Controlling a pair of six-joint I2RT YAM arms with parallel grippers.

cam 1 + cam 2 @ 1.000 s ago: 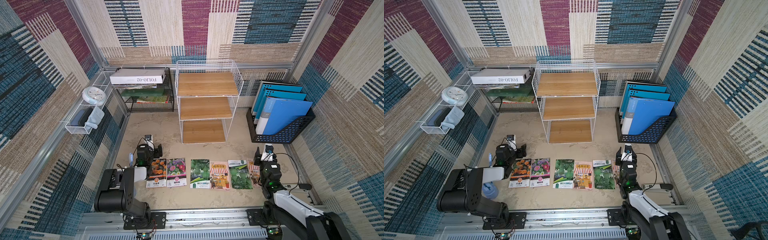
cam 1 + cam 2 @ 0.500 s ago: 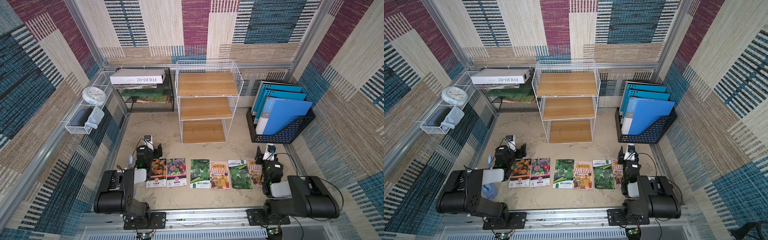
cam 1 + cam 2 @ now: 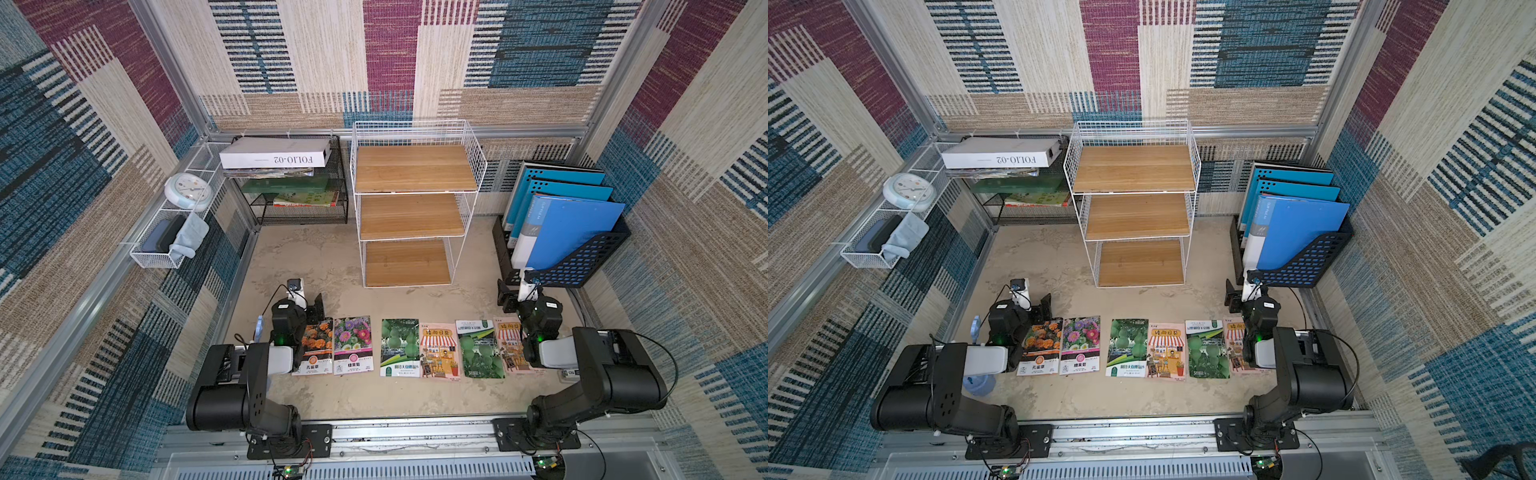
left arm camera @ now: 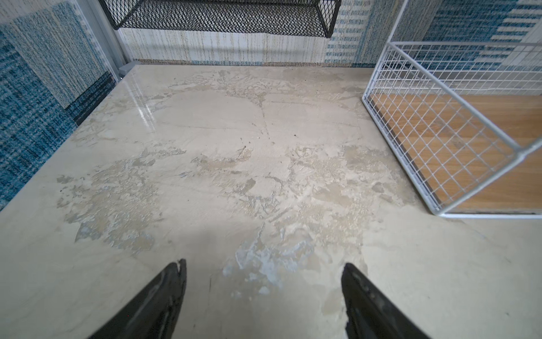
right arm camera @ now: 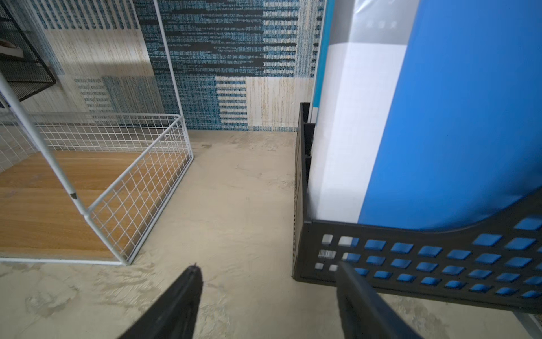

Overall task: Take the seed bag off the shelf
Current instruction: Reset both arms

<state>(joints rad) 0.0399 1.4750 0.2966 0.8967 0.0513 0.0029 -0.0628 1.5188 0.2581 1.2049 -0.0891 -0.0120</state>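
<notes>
The shelf point(image 3: 413, 168) point(image 3: 1133, 168), a white wire rack with three bare wooden boards, stands at the back middle. Its bottom tier shows in the wrist views point(image 4: 457, 138) point(image 5: 58, 187). Several seed bags lie in a row point(image 3: 400, 347) point(image 3: 1127, 347) flat on the table in front of it. My left gripper point(image 3: 305, 301) point(image 3: 1034, 301) point(image 4: 263, 263) hovers open over bare table by the row's left end. My right gripper point(image 3: 517, 296) point(image 3: 1244, 296) point(image 5: 267, 264) is open and empty just behind the rightmost seed bag point(image 3: 508, 345).
A black file holder point(image 3: 582, 266) point(image 5: 410, 264) with blue folders sits right beside my right gripper's outer finger. A black mesh tray rack point(image 3: 299, 208) carrying a white box stands back left. A white wire basket point(image 3: 166, 232) with a clock hangs on the left wall.
The right gripper has moved a little away from its base and lower, and its jaws stand wider than before. The left arm and the seed bags have not moved.
</notes>
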